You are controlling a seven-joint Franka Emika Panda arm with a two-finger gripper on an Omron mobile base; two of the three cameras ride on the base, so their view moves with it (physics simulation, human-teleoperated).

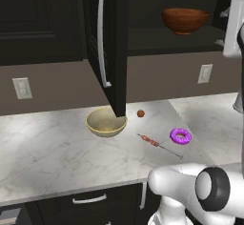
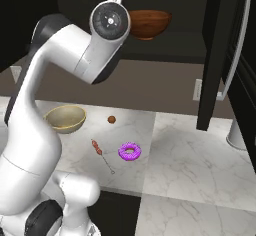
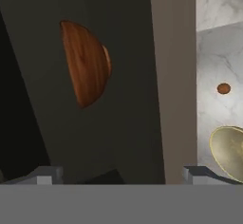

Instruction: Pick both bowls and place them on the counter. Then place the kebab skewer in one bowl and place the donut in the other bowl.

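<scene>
The dark reddish-brown bowl point(image 1: 185, 20) point(image 2: 147, 24) stands on a shelf inside the open upper cabinet. In the rolled hand view this bowl point(image 3: 85, 64) shows on its side, ahead of my gripper point(image 3: 122, 174) and apart from it. The gripper is open, with nothing between its fingertips point(image 3: 45, 174). The cream-yellow bowl point(image 1: 106, 122) point(image 2: 65, 118) point(image 3: 230, 152) sits upright on the white marble counter point(image 1: 47, 152) point(image 2: 190, 165). The kebab skewer point(image 1: 155, 143) point(image 2: 100, 152) lies flat on the counter. Beside it rests the purple donut point(image 1: 181, 136) point(image 2: 129, 151).
The open dark cabinet door point(image 1: 112, 43) point(image 2: 220, 50) hangs out over the counter, its lower corner just above the cream bowl. A small brown ball point(image 1: 140, 113) point(image 2: 111, 120) point(image 3: 223, 88) lies behind the skewer. Wall outlets point(image 1: 205, 73) are on the backsplash.
</scene>
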